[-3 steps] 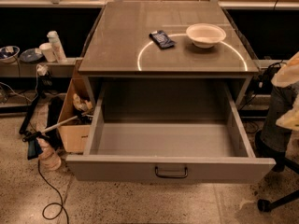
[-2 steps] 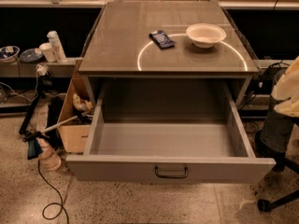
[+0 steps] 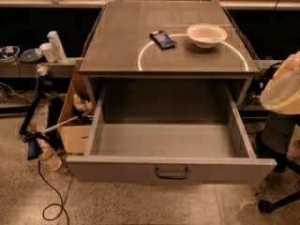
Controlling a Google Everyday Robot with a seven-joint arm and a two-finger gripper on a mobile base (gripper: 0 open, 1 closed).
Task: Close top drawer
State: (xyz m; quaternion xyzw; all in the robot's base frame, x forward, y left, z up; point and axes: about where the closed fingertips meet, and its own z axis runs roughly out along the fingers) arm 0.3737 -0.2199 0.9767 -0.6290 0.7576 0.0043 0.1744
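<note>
The top drawer [image 3: 117, 168] is a wide grey metal drawer, pulled fully out of the grey cabinet toward me. Its tall flat front carries a small dark loop handle [image 3: 172, 173] at the middle. The inside of the drawer is empty. My gripper is partly in view. Its cream-coloured bulky shape [image 3: 283, 88] shows at the right edge, level with the drawer's right side wall and apart from it.
The cabinet top [image 3: 117, 46] holds a white bowl [image 3: 206, 34] and a dark packet [image 3: 162, 39]. An open cardboard box [image 3: 75, 130] and cables lie on the floor at the left. A dark chair base [image 3: 274, 203] stands at the right. Bottles [image 3: 54, 46] stand on a low shelf at the left.
The cream shape at the right edge has shifted and changed outline slightly. The drawer has stayed fully open in the same place.
</note>
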